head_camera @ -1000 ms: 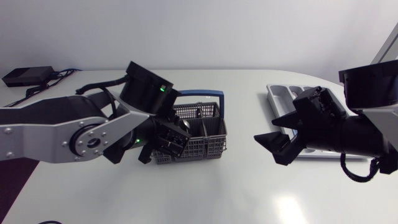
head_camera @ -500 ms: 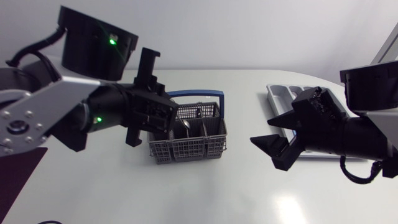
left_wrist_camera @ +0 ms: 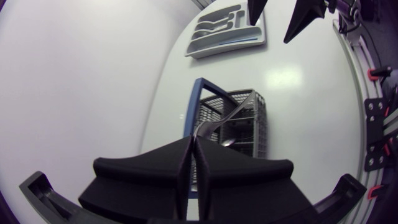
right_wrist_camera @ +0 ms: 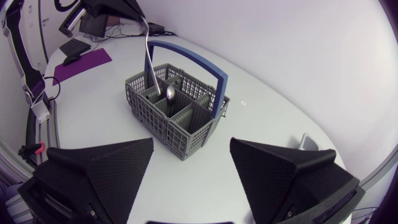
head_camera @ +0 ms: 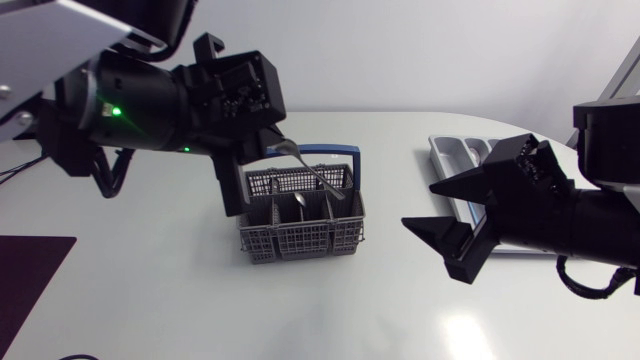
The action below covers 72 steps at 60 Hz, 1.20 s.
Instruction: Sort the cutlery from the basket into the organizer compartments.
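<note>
Left gripper (left_wrist_camera: 193, 142): wedge fingers clamped together on a slim, polished metal utensil (head_camera: 315, 178), whose lower end sits at the top of the grey mesh basket (head_camera: 300, 238).

Recommendation: lift straight up, clear of the blue handle (head_camera: 320, 151), before carrying right to the moulded grey organizer (head_camera: 450, 152). The smooth steel may pivot in the grip.

Right gripper (head_camera: 420, 205): spread apart, empty.

— How many baskets are on the bench (head_camera: 150, 300)?
— One basket (head_camera: 300, 238). One organizer (head_camera: 455, 150) too.
— And cutlery?
— Two pieces that I can make out outside the organizer: one spoon (right_wrist_camera: 169, 93) and one slim piece (head_camera: 315, 175), of a kind I cannot tell. There are more in the organizer.
— Arms?
— Two: one left arm (head_camera: 140, 100), one right arm (head_camera: 590, 220).
— Hands?
— Two as well, a left hand (left_wrist_camera: 193, 142) and a right hand (head_camera: 420, 205). Each has two fingers (right_wrist_camera: 106, 168), so four in all.
</note>
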Each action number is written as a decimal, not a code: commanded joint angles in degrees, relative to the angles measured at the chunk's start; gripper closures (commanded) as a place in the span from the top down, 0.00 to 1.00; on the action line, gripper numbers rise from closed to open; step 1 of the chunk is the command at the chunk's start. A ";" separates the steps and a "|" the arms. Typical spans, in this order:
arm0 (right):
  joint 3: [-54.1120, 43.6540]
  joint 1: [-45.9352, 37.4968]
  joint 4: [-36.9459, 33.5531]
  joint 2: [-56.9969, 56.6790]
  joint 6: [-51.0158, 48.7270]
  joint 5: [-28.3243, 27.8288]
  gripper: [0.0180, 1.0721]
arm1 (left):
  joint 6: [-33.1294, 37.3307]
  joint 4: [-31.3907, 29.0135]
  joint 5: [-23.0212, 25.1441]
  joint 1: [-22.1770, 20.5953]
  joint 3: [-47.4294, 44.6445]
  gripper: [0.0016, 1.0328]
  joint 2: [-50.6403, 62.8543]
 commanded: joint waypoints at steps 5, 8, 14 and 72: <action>-2.20 1.63 1.57 -0.64 -1.05 0.44 0.84 | -12.13 -2.75 3.87 -0.78 4.80 0.03 5.96; -2.64 2.51 2.10 -1.08 -1.14 0.70 0.84 | -15.91 -3.19 6.68 -0.96 6.21 0.03 7.89; -3.52 3.74 3.15 -1.34 -1.84 1.40 0.81 | -21.79 -6.00 9.05 -2.36 9.98 0.03 12.20; -2.91 5.24 3.50 4.20 -3.51 -1.23 0.05 | -20.48 -6.00 8.79 -11.94 13.50 0.03 18.61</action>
